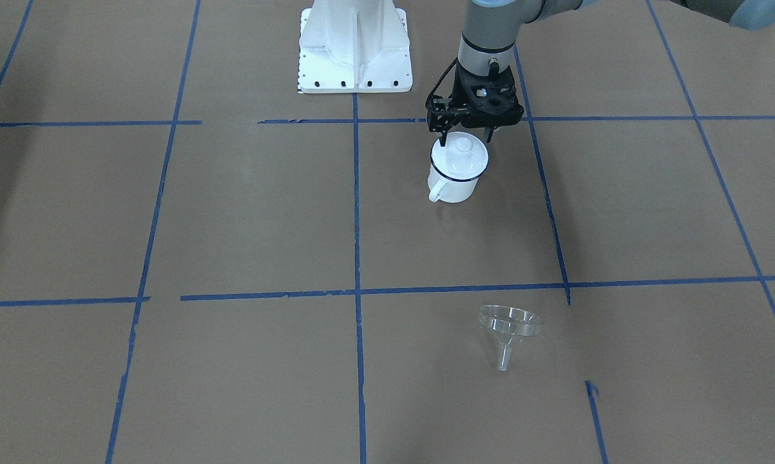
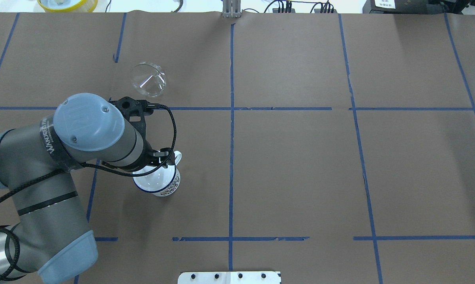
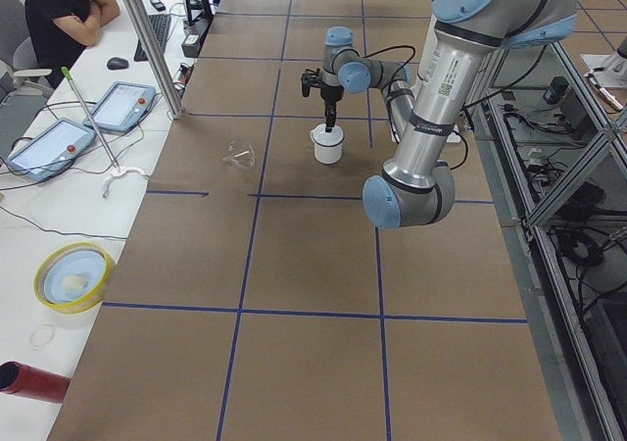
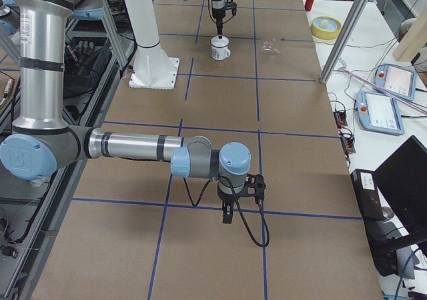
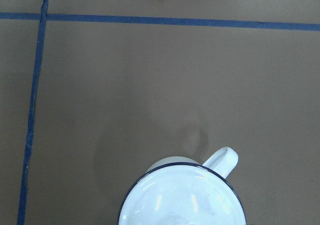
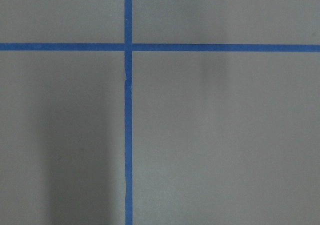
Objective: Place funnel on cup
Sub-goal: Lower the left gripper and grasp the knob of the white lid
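Note:
The cup [image 1: 455,174], a white enamel mug with a dark blue rim, stands upright with a round white lid with a knob [image 1: 460,149] on it. Its handle points away from the robot. My left gripper [image 1: 467,137] hangs straight over the lid, open, one finger at each side of the knob. The cup also shows in the overhead view [image 2: 161,184] and the left wrist view [image 5: 182,197]. The clear funnel [image 1: 509,325] lies on the table well beyond the cup; the overhead view [image 2: 148,79] shows it too. My right gripper [image 4: 227,212] hovers over bare table far away; I cannot tell whether it is open.
Brown paper with blue tape lines [image 1: 356,212] covers the table. The white robot base plate [image 1: 355,48] stands near the cup. A yellow bowl [image 3: 73,276], tablets [image 3: 44,147] and a seated person [image 3: 59,15] are beyond the table's far edge.

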{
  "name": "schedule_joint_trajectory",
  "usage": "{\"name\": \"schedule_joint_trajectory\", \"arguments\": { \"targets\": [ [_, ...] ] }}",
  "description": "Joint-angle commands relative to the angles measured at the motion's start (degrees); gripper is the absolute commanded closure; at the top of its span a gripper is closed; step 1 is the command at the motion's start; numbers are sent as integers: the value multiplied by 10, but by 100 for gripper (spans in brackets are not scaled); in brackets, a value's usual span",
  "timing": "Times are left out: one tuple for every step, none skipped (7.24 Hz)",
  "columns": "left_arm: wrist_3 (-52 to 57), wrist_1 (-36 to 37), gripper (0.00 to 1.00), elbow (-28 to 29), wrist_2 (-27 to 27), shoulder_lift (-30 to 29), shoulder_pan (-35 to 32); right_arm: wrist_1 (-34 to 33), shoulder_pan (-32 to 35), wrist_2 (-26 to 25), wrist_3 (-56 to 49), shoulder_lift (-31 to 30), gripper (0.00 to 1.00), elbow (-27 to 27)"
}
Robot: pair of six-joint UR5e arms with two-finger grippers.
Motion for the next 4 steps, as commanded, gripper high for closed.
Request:
{"name": "schedule_joint_trajectory", "arguments": {
  "targets": [
    [2,-1,23,3,-1,1,3,0,0,0,0,0,0,0],
    [3,-2,28,5,-1,1,3,0,0,0,0,0,0,0],
    [4,-11,34,6,-1,2,3,0,0,0,0,0,0,0],
    [4,-16,36,8,-2,3,3,0,0,0,0,0,0,0]
  ]
}}
